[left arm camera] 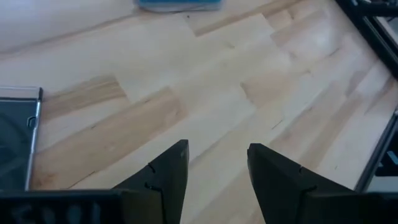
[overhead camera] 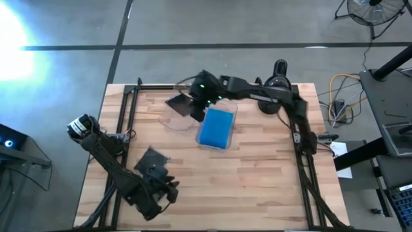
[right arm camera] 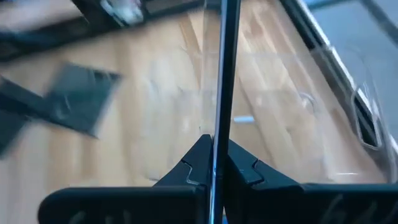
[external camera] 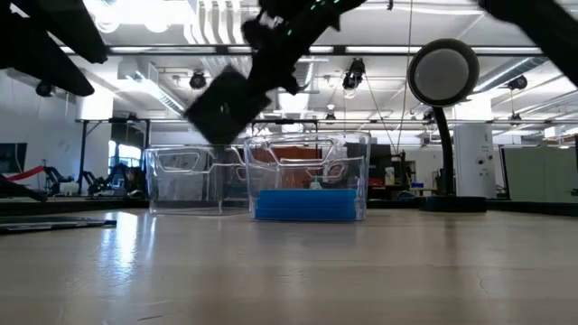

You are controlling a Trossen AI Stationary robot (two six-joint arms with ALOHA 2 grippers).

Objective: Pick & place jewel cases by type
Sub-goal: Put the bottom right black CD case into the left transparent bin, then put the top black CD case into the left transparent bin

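The table was pale striped wood. Bright blue jewel cases filled one clear bin. The dark grey case matched another dark case and the black arms.

Open worktop at centre and right; clutter at top centre and lower left.

Bare wooden worktop fills the frame's centre and lower right. Two clear rectangular plastic bins block the upper middle, with the right tool above them; a dark square jewel case and the left tool occupy the lower left.
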